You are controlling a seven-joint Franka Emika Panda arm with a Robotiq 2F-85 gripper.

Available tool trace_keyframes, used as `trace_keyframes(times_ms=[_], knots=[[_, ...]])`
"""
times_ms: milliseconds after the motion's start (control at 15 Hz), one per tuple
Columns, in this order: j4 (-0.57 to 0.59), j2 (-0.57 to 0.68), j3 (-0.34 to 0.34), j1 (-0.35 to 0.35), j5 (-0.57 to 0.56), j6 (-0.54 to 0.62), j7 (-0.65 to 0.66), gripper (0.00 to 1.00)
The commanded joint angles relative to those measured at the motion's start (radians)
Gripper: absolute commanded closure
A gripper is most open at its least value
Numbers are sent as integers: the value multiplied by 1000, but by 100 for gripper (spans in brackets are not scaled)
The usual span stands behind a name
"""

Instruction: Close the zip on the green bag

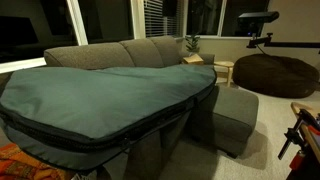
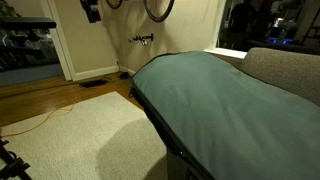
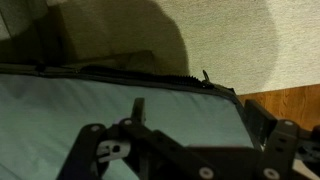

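The green bag [image 1: 90, 100] is a very large teal soft case lying across the grey sofa [image 1: 150, 50]. It also shows in an exterior view [image 2: 220, 100] and fills the lower wrist view [image 3: 80, 110]. The zip [image 1: 110, 142] is a dark band round its side edge, also visible in an exterior view [image 2: 150, 112] and in the wrist view [image 3: 120, 74]. A small dark tab [image 3: 205, 76] sticks up at the band's right end. My gripper [image 3: 198, 125] hovers over the green fabric just inside that edge, jaws open and empty. The gripper is in sight at the top edge of an exterior view.
A dark brown beanbag [image 1: 275, 72] sits behind the sofa's ottoman [image 1: 235, 115]. A pale rug [image 2: 80, 135] and a wooden floor [image 2: 40, 100] lie beside the bag, with an orange cable [image 2: 30, 125] on them. Wood floor also shows in the wrist view [image 3: 290, 105].
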Motion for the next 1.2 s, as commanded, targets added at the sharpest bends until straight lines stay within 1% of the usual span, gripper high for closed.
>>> trace_keyframes(times_ms=[0, 467, 1133], knots=[[2, 4, -37, 39, -11, -3, 8, 0], [2, 4, -37, 39, -11, -3, 8, 0], [57, 126, -71, 60, -11, 4, 15, 0]])
